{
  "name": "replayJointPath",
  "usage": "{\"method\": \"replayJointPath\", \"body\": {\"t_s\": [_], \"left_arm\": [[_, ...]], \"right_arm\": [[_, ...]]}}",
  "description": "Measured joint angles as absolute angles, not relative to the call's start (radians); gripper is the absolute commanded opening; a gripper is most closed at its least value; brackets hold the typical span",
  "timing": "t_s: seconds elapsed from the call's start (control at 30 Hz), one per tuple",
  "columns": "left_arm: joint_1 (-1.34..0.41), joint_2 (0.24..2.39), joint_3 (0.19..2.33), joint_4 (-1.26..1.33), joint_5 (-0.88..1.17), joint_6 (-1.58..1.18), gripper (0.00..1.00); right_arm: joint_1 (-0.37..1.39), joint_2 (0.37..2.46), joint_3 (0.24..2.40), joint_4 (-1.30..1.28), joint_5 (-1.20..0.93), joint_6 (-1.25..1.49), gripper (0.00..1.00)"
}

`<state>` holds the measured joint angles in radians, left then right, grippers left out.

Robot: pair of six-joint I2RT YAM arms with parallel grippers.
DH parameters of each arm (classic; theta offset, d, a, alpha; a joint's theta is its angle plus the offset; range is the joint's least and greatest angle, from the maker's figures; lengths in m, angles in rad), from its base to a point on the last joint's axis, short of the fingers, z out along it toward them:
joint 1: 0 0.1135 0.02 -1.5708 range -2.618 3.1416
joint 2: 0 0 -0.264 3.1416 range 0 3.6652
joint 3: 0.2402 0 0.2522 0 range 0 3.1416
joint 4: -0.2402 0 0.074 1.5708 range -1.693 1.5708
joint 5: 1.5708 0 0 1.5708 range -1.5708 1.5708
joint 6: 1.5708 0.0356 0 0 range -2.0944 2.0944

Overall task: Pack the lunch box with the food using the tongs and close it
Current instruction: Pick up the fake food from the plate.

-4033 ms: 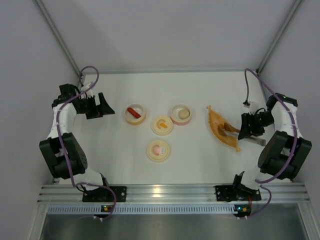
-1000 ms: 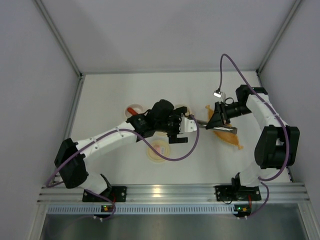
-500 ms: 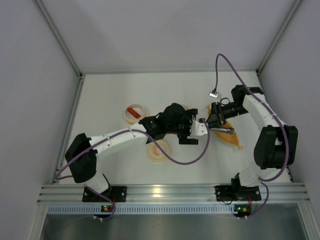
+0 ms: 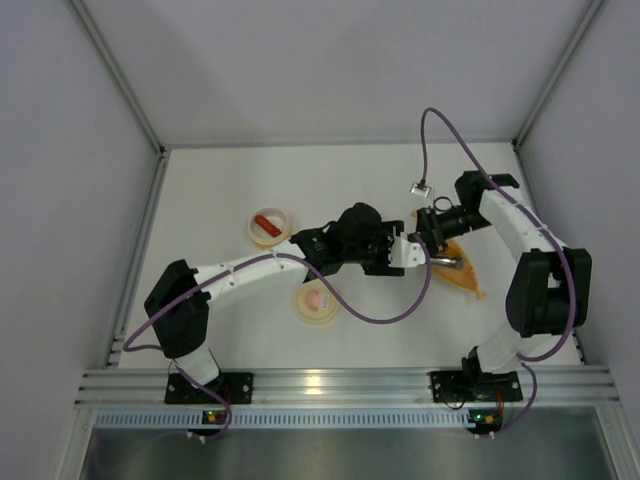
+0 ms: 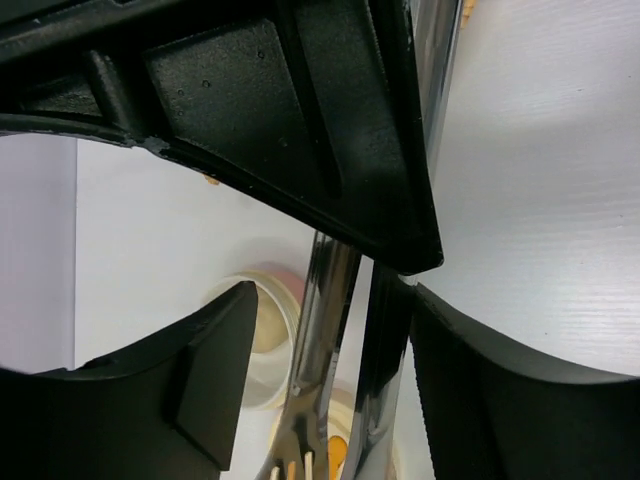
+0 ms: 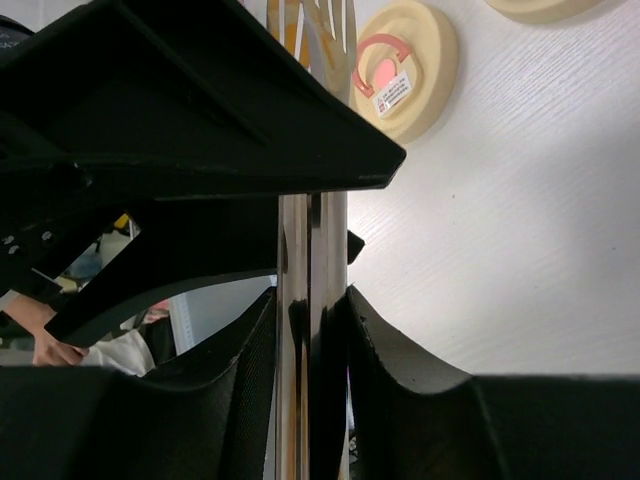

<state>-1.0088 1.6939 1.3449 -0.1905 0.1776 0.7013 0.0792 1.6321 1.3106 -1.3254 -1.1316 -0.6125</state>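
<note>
Left hand [image 5: 322, 345] narrowed, right hand [image 6: 312, 312] grips tongs [image 6: 328, 250]

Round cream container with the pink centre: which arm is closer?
Left. The left arm stretches just behind the cream container; the right arm is far to its right, over the orange tray.
</note>
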Motion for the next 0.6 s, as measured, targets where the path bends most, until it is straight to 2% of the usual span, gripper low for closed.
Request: {"method": "replayJointPath", "body": {"t_s": [0.3, 0.6], "left_arm": [[-1.009, 1.694, 1.354, -0.249, 0.208, 0.733, 0.44], [-1.009, 1.694, 1.363, -0.278, 0.216, 0.745, 0.35]], "right_arm": [[0.088, 1.659, 1.311, -1.326, -1.142, -0.644, 0.4], [0.118, 1.665, 1.311, -1.327, -1.144, -0.648, 0.43]]}}
